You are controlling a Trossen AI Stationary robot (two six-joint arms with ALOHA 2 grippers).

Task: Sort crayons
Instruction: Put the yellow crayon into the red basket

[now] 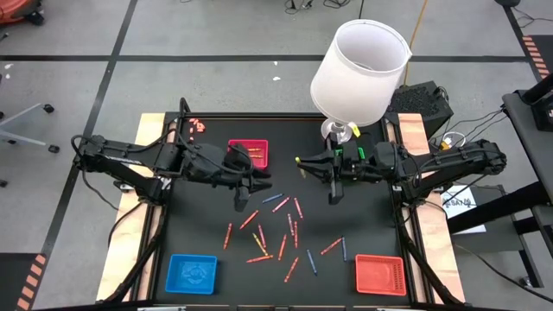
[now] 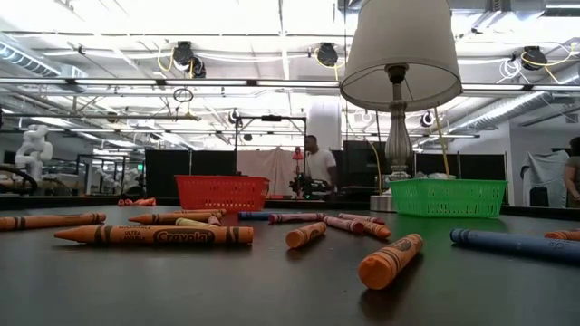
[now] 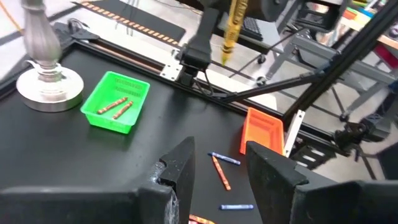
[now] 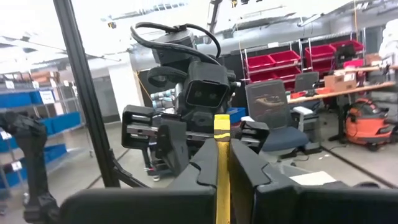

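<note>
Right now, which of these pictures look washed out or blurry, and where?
Low view: ceiling lights blow out white above the lamp, and the nearest crayons look soft. Right wrist view: bright background haze, and the yellow crayon in the right claw is blurred. Left wrist view: the left claw is a dark blur.

A robotics lab or workshop: bare ceiling pipes and strip lights [image 2: 227, 27] across the upper frame, red plastic storage bins on metal shelving [image 4: 283, 59] at upper right, a black office chair [image 4: 270, 109], a person standing [image 2: 317, 167] mid-background.
</note>
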